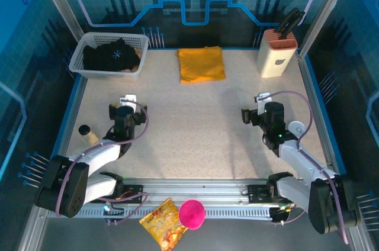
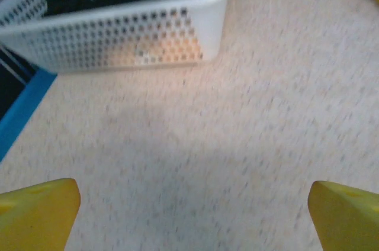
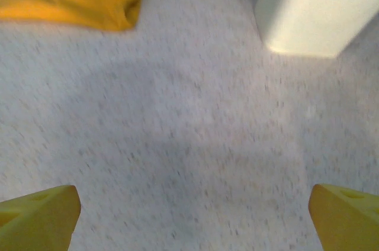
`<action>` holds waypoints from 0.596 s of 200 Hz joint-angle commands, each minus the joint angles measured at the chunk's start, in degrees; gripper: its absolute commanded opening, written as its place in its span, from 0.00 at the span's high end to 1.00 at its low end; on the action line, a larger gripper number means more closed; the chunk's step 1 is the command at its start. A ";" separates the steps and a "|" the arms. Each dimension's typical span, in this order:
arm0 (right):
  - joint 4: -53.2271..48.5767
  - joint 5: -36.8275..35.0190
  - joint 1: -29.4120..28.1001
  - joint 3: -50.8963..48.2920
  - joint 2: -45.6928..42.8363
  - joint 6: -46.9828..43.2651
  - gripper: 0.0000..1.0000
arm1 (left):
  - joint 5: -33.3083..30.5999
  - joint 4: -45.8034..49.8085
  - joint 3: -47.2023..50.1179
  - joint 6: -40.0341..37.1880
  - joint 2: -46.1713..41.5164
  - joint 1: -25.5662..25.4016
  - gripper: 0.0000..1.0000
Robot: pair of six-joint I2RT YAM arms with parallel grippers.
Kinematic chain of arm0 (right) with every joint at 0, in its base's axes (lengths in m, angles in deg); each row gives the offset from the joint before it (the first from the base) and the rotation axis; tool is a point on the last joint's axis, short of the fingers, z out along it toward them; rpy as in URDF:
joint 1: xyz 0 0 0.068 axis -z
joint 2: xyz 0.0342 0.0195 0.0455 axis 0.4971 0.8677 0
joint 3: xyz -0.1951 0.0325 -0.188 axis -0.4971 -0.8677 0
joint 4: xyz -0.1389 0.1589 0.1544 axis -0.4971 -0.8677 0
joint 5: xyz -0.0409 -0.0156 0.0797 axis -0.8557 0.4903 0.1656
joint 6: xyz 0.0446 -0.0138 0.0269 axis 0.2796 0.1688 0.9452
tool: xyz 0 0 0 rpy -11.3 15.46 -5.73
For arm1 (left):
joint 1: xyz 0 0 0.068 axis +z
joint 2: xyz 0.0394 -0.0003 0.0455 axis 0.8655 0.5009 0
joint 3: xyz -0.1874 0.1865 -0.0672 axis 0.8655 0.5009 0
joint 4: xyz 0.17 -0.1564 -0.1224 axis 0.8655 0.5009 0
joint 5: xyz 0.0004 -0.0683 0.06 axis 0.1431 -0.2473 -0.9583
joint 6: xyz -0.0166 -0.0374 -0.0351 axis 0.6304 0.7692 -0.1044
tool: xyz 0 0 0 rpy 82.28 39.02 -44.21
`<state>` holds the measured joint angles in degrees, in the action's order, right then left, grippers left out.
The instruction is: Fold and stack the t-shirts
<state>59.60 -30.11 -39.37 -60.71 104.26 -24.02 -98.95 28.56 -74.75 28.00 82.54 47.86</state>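
Reach decides it. From above, the black t-shirt [image 1: 112,57] lies bunched in the white basket [image 1: 80,64] at the far left. It is ahead and just left of the left end effector [image 1: 128,103], the nearer one, and its bulk runs along the basket's length. The mustard-orange t-shirt [image 1: 201,64] sits folded at the far middle, its long side across the worktop [image 1: 195,138].

At the left wrist, the fingers [image 2: 38,212] are spread wide and empty, with the basket ahead-left.

At the right wrist, the right end effector [image 3: 192,221] is likewise released, and the orange tee lies ahead-left.

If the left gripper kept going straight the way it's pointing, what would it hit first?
Probably the white basket, at its near wall close to the right end. The left gripper is open, with bare table ahead up to that wall. The black t-shirt lies inside, behind it. Depth is hard to judge.
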 commanded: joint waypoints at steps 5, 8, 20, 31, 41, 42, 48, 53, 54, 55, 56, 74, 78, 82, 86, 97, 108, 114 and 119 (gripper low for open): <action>17.77 -1.64 1.44 -4.24 1.50 -1.39 0.00 | 2.55 -20.08 4.01 4.31 2.06 3.17 0.01; 19.02 -1.60 1.47 -4.65 2.18 -1.43 0.00 | 2.98 -21.07 4.30 4.69 2.95 3.51 0.01; 25.03 -1.33 1.71 -6.51 5.06 -1.35 0.00 | 3.53 -26.31 4.56 4.85 7.35 4.53 0.01; 32.97 -0.56 1.95 -8.50 8.77 -1.43 0.00 | 6.67 -28.02 3.86 5.90 9.94 5.50 0.01; 42.86 0.22 2.32 -10.43 13.11 -1.61 0.00 | 13.18 -29.64 2.60 6.96 14.64 7.57 0.01; 43.90 0.28 2.34 -10.61 13.60 -1.66 0.00 | 13.51 -29.77 2.43 6.90 15.26 7.63 0.01; 50.25 1.81 2.79 -11.74 16.54 -1.65 0.00 | 14.48 -30.82 1.15 6.83 19.33 7.84 0.01; 54.99 2.92 3.19 -12.03 19.60 -1.86 0.00 | 15.41 -34.65 0.33 5.56 23.15 7.94 0.01; 55.37 2.95 3.17 -11.98 20.14 -1.87 0.00 | 15.51 -35.53 0.11 5.11 23.64 7.94 0.01; 55.65 2.91 3.24 -11.87 20.67 -1.79 0.00 | 15.47 -36.10 0.01 4.79 24.03 7.90 0.01; 55.74 2.90 3.28 -11.68 21.19 -1.74 0.00 | 15.40 -36.25 -0.18 4.50 24.17 7.79 0.01; 65.83 6.40 4.16 -10.66 33.14 -2.20 0.00 | 19.90 -24.36 -3.17 5.48 20.96 8.47 0.01; 68.50 6.13 3.67 -11.05 34.12 -2.72 0.00 | 20.13 -26.83 -2.99 5.09 21.97 8.62 0.01; 67.32 5.99 3.44 -11.33 32.82 -2.71 0.00 | 20.07 -27.37 -2.63 5.04 21.82 8.65 0.01; 63.77 6.21 3.56 -11.01 30.90 -2.32 0.00 | 20.10 -26.14 -2.56 5.38 21.24 8.65 0.01; 54.76 8.07 4.80 -7.82 28.76 -1.19 0.00 | 20.66 -25.24 -3.43 5.76 21.63 9.12 0.00; 47.25 10.02 5.81 -2.95 29.65 -0.87 0.00 | 20.62 -22.22 -4.42 6.85 21.09 9.71 0.01; 39.70 10.95 6.35 0.57 29.21 -0.46 0.00 | 20.93 -22.70 -4.44 7.00 21.29 9.95 0.01; 35.68 11.99 6.73 1.54 28.63 -0.47 0.00 | 20.89 -23.33 -4.28 6.85 21.45 9.97 0.01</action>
<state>106.90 -23.26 -35.00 -68.41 134.78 -25.31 -81.25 5.26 -77.59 33.03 104.07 56.61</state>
